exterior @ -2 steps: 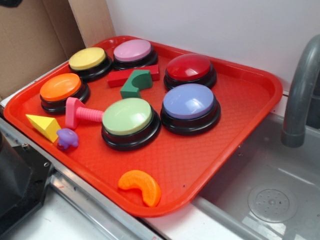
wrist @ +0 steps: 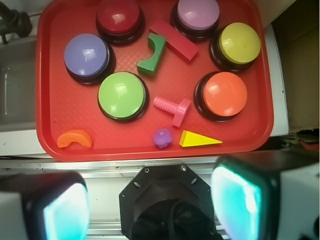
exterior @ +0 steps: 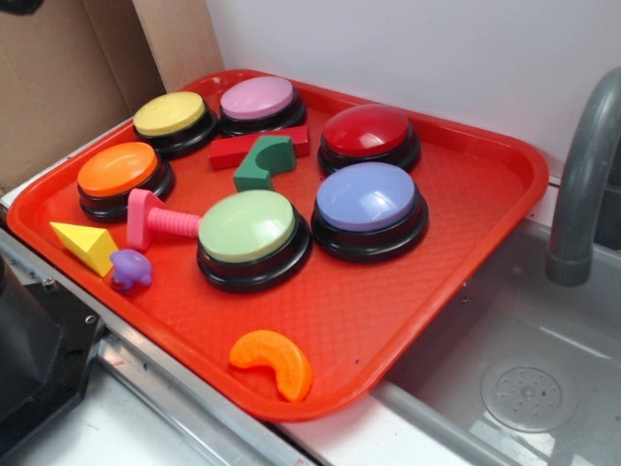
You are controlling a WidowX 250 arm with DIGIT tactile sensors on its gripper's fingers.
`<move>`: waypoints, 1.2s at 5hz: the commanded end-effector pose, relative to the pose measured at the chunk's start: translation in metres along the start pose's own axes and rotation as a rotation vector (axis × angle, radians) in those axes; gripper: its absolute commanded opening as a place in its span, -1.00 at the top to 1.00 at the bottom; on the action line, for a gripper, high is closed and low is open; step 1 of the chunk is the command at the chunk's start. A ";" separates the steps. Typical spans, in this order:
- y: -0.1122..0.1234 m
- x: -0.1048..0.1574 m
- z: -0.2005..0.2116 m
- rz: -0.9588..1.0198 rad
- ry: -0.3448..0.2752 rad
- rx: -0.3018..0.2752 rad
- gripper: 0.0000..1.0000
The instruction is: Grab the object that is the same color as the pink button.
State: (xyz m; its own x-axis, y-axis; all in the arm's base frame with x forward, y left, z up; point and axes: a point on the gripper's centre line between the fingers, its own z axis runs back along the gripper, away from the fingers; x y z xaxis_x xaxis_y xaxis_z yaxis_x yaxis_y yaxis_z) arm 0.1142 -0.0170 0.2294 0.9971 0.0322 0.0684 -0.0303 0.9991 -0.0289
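The bright pink toy bolt [exterior: 155, 219] lies on the red tray [exterior: 427, 252] between the orange and green buttons; in the wrist view the bolt [wrist: 173, 107] lies head to the right. The pink button [exterior: 258, 98] stands at the tray's far edge and shows in the wrist view [wrist: 198, 13] at the top. My gripper [wrist: 150, 205] is open and empty, high above the near side of the tray, well short of the bolt. Its fingers [wrist: 236, 202] frame the bottom of the wrist view. The gripper does not show in the exterior view.
Also on the tray: yellow [exterior: 170, 114], orange [exterior: 117, 169], green [exterior: 246, 226], lavender-blue [exterior: 367, 197] and dark red [exterior: 367, 130] buttons, a red block [exterior: 233, 149], a green arch [exterior: 262, 161], a yellow wedge [exterior: 85, 245], a purple mushroom [exterior: 129, 267], an orange crescent [exterior: 274, 361]. Sink and faucet [exterior: 582, 175] at right.
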 end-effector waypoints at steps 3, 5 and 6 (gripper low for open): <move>0.014 0.043 -0.079 -0.441 -0.094 -0.022 -1.00; 0.025 0.059 -0.118 -0.605 -0.084 -0.023 -1.00; 0.029 0.064 -0.142 -0.659 -0.074 0.008 -1.00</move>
State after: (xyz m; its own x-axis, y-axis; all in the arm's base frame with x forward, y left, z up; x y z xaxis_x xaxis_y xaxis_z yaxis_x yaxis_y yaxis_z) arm 0.1810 0.0120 0.0868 0.8110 -0.5735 0.1156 0.5747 0.8179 0.0261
